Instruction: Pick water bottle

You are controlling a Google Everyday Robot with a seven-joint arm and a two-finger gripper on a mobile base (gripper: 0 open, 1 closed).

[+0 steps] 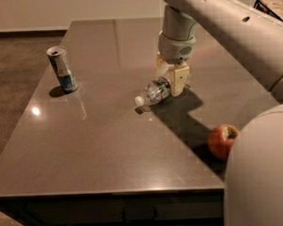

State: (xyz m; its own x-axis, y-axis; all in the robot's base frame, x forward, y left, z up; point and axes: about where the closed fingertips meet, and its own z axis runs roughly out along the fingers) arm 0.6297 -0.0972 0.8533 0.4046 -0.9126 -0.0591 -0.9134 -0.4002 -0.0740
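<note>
Between the jaws of the gripper, the butt end of the bottle is showing. The jaws are standing apart and pointing down at the table, one cream finger sitting on the near right side of the bottle's end and the other partly hidden behind it on the far side. Whether the fingers are touching the plastic cannot be told; they are not clamping it.

The bottle is lying on its side on the tabletop, a little right of the middle. Its white cap is pointing toward the near left, its clear ribbed body is running up and to the right into the gripper, and a coloured label band is wrapping its middle. A dark shadow is spreading from the gripper across the table toward the near right.

Above the gripper, a pale grey wrist is rising straight up, and the thick arm is sweeping from its top down to the right and out of view. A rounded pale part of the robot is filling the near right corner.

An apple, red, is resting near the table's near right edge, partly hidden by that rounded part and well apart from the bottle. A can, silver and blue, is standing upright at the far left, well apart from everything else.
</note>
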